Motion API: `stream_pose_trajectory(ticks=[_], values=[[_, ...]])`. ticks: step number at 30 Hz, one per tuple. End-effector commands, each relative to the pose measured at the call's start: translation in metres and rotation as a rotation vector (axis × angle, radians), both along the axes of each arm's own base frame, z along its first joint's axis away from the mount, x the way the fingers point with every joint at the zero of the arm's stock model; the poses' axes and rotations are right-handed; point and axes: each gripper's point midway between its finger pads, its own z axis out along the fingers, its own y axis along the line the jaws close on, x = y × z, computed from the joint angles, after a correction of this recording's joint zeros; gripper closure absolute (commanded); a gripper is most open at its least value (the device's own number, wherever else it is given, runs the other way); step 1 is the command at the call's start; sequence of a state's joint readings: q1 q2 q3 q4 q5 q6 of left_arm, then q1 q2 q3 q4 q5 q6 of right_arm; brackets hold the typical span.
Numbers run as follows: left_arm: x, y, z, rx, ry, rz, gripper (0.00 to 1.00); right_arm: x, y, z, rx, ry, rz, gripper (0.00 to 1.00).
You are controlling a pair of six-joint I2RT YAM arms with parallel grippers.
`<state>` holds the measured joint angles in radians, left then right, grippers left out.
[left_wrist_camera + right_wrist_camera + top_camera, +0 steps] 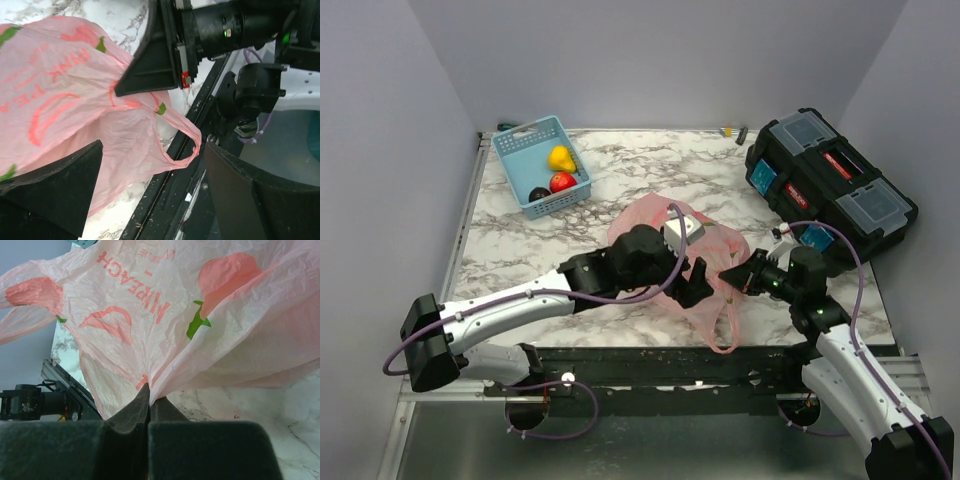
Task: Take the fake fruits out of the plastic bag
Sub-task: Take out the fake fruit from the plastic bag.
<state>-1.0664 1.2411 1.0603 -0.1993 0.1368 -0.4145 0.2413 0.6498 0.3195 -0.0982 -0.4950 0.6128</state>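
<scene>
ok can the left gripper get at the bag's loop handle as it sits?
Probably yes. The left gripper is open with the loop handle lying between its fingers in the wrist view, nothing covering it. The right gripper pinches the plastic bag, clear of the loop.

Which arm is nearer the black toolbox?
Right. The right gripper sits just left of the toolbox, pinching the pink bag; the left gripper hangs open farther left, over the bag.

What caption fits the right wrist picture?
Right gripper pinching a fold of the pink plastic bag over the marble table.
</scene>
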Motion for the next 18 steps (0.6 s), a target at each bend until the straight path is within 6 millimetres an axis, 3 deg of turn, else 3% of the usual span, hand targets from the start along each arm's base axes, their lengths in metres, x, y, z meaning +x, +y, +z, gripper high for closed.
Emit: stream_pose_trajectory(ticks=[1, 5, 8, 12, 16, 18], values=[[-0.008, -0.022, -0.013, -0.010, -0.088, 0.049, 0.19, -0.001, 0.002, 0.001, 0.009, -0.014, 0.008, 0.99], [-0.016, -0.032, -0.038, 0.059, -0.047, 0.083, 0.24, -0.001, 0.002, 0.000, 0.008, -0.009, 0.012, 0.99], [-0.007, -0.034, -0.058, 0.137, -0.002, 0.164, 0.27, -0.001, 0.002, 0.000, 0.009, -0.010, 0.014, 0.99], [0.005, -0.033, -0.091, 0.266, 0.027, 0.241, 0.37, -0.002, 0.002, 0.001, 0.010, -0.013, 0.013, 0.99], [0.014, -0.026, -0.109, 0.285, 0.046, 0.308, 0.41, -0.003, 0.002, 0.002, 0.012, -0.020, 0.013, 0.99], [0.022, -0.019, -0.113, 0.285, 0.061, 0.352, 0.47, -0.003, 0.002, 0.003, 0.014, -0.023, 0.011, 0.99]])
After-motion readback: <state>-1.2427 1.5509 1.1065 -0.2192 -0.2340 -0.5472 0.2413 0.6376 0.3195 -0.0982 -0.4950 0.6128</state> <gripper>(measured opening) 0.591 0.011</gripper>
